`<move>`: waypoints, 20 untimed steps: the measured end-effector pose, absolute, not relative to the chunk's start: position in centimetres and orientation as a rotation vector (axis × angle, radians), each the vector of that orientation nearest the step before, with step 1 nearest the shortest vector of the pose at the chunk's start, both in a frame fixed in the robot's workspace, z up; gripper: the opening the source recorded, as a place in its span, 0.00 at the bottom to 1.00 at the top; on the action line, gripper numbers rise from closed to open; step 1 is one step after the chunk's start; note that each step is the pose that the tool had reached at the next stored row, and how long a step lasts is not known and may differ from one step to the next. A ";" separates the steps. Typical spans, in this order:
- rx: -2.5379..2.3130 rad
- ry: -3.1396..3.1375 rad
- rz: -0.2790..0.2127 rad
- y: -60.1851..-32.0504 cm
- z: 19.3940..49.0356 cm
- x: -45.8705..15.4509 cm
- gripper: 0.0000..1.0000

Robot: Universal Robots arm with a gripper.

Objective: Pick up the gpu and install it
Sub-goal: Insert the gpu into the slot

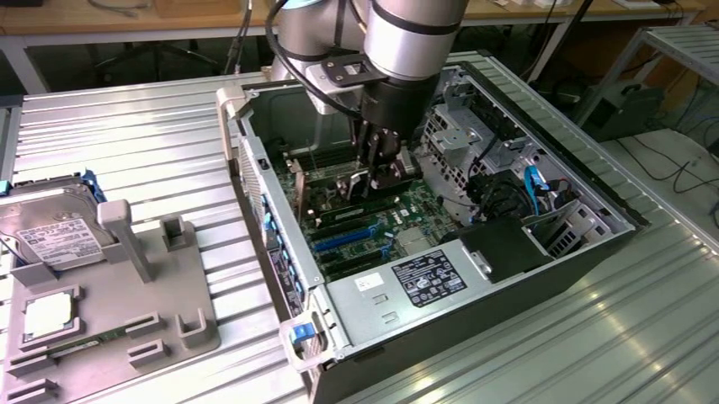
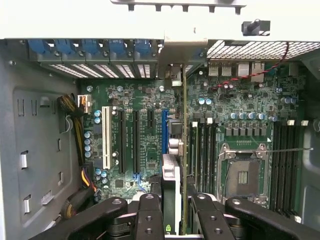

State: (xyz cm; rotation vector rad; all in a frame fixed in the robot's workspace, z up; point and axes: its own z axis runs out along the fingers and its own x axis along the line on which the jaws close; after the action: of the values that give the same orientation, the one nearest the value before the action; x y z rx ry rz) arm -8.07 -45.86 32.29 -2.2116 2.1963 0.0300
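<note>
Holding the gpu (image 2: 170,172) edge-on, the gripper (image 2: 174,202) is partly closed around it. Card stands over the motherboard (image 2: 145,100) inside the computer case (image 1: 256,181).

The tool (image 1: 380,178) fits between the case's rear wall (image 1: 256,181) and drive cage (image 1: 460,126).

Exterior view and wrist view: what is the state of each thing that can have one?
computer case, open, side panel off.
gpu, held on edge over the motherboard; whether it is seated cannot be told.
end effector, shut on the gpu.
hard drive, resting on the grey holder.
CPU socket, empty.
</note>
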 end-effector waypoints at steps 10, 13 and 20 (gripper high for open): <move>-2.212 2.196 0.030 -46.3 31.1 -8.1 0.28; -2.212 2.196 0.030 -46.3 30.8 -8.2 0.28; -2.212 2.196 0.031 -46.3 29.7 -8.3 0.28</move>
State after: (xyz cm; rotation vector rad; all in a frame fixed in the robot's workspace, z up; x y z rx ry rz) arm -8.32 -46.31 29.67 -2.2124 2.1964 0.0314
